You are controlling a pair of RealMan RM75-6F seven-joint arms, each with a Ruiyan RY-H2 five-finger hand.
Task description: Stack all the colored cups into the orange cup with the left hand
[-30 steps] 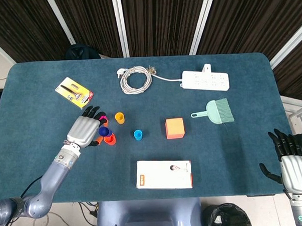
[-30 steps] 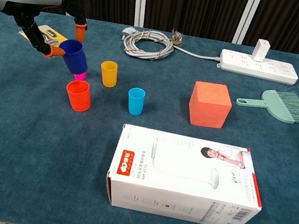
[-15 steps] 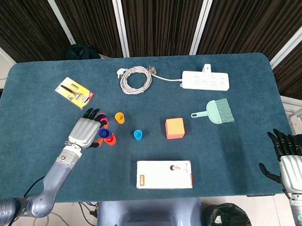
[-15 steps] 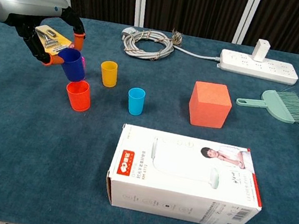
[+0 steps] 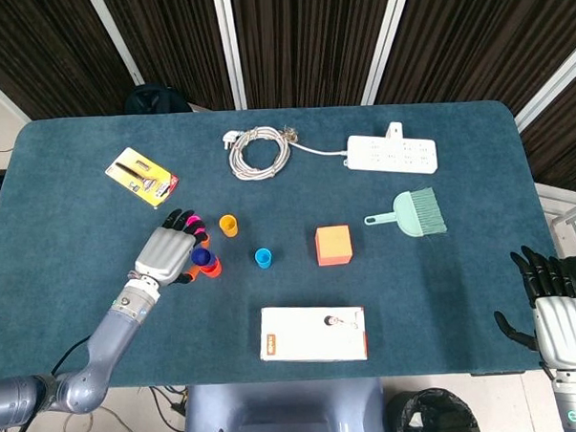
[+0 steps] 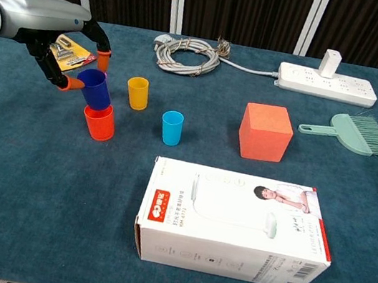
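Note:
My left hand (image 6: 51, 35) (image 5: 165, 257) holds a dark blue cup (image 6: 98, 89) (image 5: 202, 256) between its orange-tipped fingers. The cup is upright, its base sitting in the mouth of the orange cup (image 6: 98, 123) (image 5: 212, 268) on the blue tabletop. A yellow cup (image 6: 137, 93) (image 5: 229, 225) stands just behind to the right, and a light blue cup (image 6: 172, 127) (image 5: 263, 258) stands further right. A pink cup (image 5: 195, 223) peeks out past the fingers in the head view; the chest view hides it. My right hand (image 5: 557, 311) hangs off the table's right front corner, fingers apart and holding nothing.
A white carton (image 6: 233, 223) lies near the front edge. An orange cube (image 6: 266, 131) sits mid-table, with a green brush (image 6: 357, 133), a white power strip (image 6: 327, 83) and a coiled cable (image 6: 187, 55) behind. A yellow packet (image 5: 141, 176) lies behind my left hand.
My left hand has carried the dark blue cup down and to the right, from above the table beside the orange cup to resting in the orange cup's mouth. The right hand has stayed put.

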